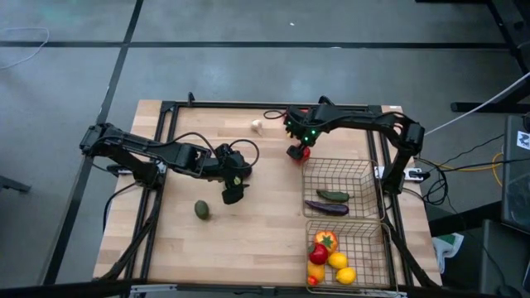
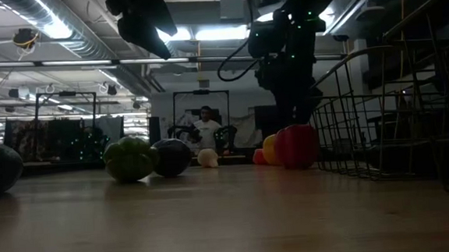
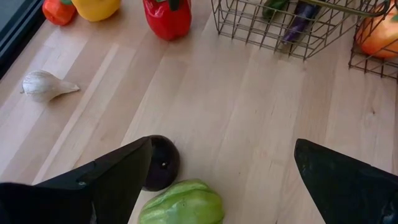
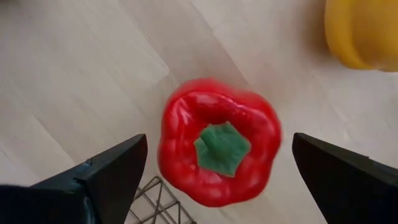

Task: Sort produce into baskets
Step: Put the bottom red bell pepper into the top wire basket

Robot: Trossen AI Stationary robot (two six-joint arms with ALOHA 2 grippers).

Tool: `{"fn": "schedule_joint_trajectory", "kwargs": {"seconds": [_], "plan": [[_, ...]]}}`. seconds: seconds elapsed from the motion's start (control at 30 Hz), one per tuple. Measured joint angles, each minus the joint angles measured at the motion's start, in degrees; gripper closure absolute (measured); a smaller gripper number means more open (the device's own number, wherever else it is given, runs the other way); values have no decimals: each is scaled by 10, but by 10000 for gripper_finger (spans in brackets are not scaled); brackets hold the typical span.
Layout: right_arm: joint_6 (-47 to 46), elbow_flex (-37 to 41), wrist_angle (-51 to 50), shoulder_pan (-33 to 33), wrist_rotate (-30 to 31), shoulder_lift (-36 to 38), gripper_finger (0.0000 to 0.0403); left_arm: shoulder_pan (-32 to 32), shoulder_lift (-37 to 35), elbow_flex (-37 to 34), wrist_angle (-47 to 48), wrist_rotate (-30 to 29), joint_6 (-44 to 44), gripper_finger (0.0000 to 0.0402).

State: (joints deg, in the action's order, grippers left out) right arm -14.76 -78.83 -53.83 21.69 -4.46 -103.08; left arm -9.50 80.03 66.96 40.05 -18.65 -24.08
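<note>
My right gripper is open and points down over a red pepper that stands on the table beside the far basket; its fingers stand on either side of the pepper, apart from it. A yellow pepper stands close by. My left gripper is open above the table's middle, over a green pepper and a dark purple piece. A garlic and an avocado lie loose on the table.
The far basket holds an eggplant and a green piece. The near basket holds tomatoes and lemons. A small red-orange piece lies by the yellow pepper. A person stands in the room behind the table.
</note>
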Motion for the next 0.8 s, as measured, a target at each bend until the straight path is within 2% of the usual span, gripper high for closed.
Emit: {"fn": "schedule_joint_trajectory", "kwargs": {"seconds": [0.8], "plan": [[-15, 0, 2, -5, 2, -33, 3, 0, 0, 0, 0, 0, 0, 11]]}}
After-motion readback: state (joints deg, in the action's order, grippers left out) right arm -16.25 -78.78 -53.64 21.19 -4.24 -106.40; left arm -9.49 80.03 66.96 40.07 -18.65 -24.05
